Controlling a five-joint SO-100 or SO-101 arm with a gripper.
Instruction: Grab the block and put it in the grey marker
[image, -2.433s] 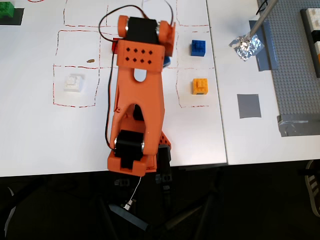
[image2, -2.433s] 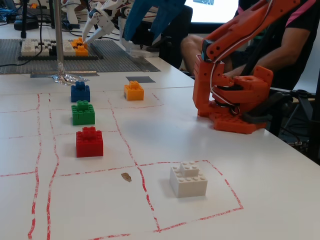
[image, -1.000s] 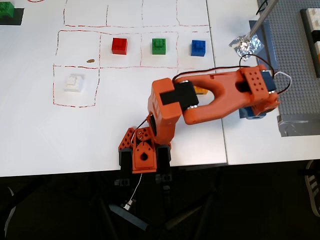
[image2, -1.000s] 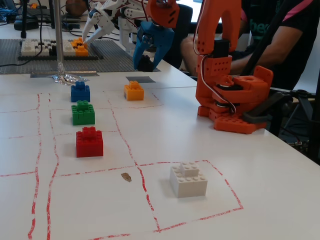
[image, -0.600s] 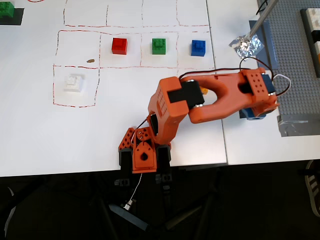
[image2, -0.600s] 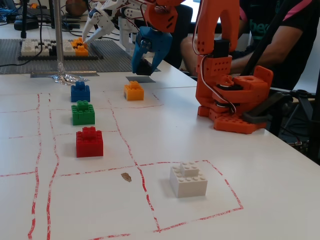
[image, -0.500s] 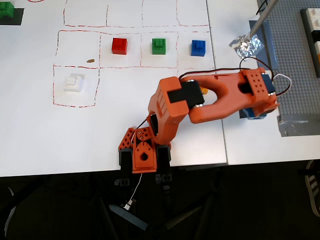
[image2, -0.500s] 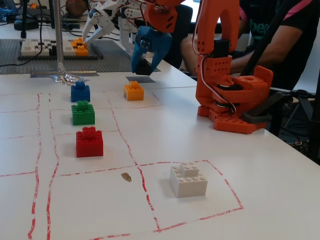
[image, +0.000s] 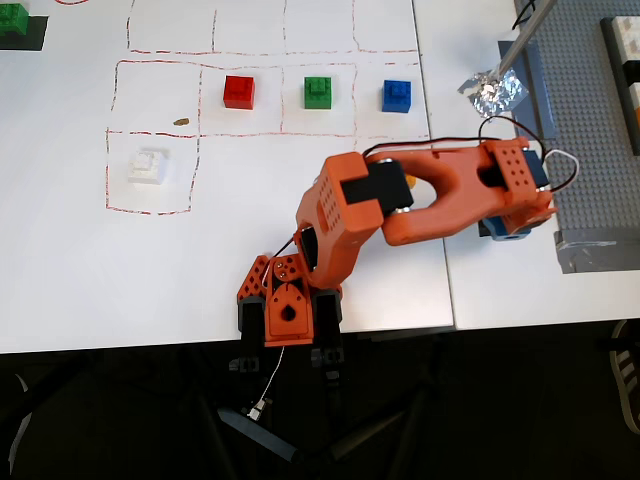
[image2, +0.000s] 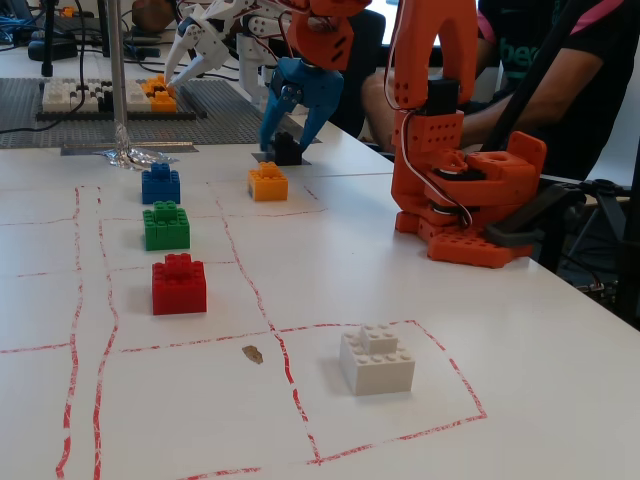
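In the fixed view the block (image2: 287, 148), a small black brick, sits on the flat grey marker (image2: 303, 160) at the far end of the white table. My gripper (image2: 287, 135) has blue fingers and hangs just above the block. Its jaws are spread open, one finger on each side of the block. In the overhead view the orange arm (image: 440, 195) reaches right and covers both the marker and the block. Only a blue edge of the gripper (image: 505, 231) shows there.
An orange brick (image2: 267, 182) lies just in front of the marker. Blue (image2: 160, 184), green (image2: 166, 225) and red (image2: 179, 283) bricks stand in a row, and a white brick (image2: 377, 358) sits nearer. Crumpled foil (image: 494, 92) and a grey studded baseplate (image: 600, 130) lie beyond. A person sits behind the arm's base.
The gripper swung from the red squares over to the marker with the block in it, came down, and has now spread its jaws. The block rests on the marker.
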